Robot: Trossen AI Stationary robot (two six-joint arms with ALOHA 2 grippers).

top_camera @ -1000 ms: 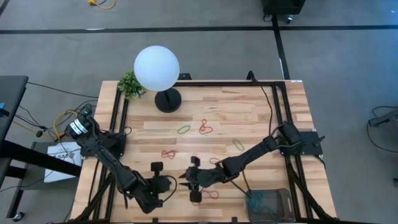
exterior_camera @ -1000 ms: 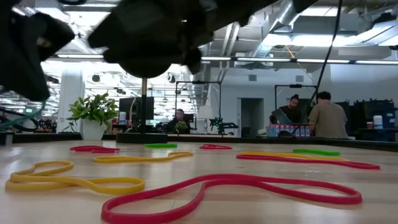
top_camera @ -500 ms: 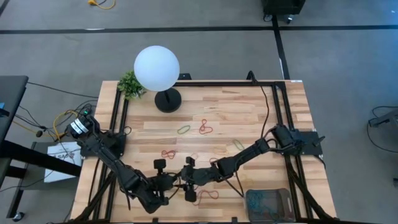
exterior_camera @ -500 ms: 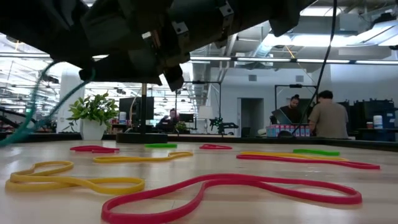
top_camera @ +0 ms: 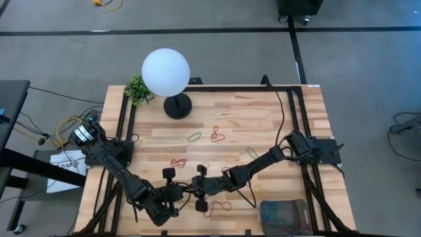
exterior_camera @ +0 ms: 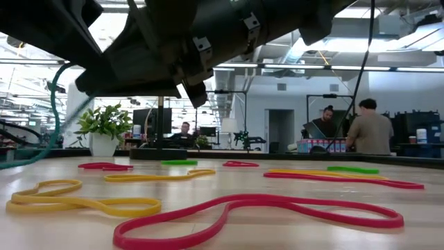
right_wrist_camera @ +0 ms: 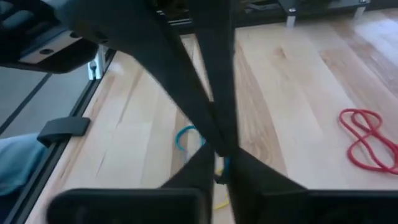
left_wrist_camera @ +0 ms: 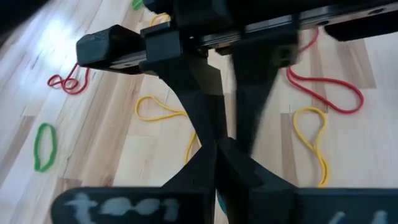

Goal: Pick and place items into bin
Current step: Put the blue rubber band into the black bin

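The two grippers are meeting tip to tip near the front edge of the tabletop (top_camera: 276,112), to the left of the bin (top_camera: 284,216) as seen from above. The left gripper (left_wrist_camera: 217,152) is pinched fully shut, and a teal band (exterior_camera: 54,111) is hanging in a loop beside the arms in the low view; whether it is clamped in that pinch I cannot tell. The right gripper (right_wrist_camera: 219,163) is showing its fingers drawn narrow, almost touching, over a teal strand (right_wrist_camera: 185,138), apparently taking the band over.

To do this well, the right gripper should be gripping firmly before the left one is letting go. A red band (top_camera: 220,206) is lying between the grippers and the bin, so the carry should be going above it. The bin is sitting at the tabletop's front right corner, close to the edge; open wood is stretching toward the lamp (top_camera: 166,74)
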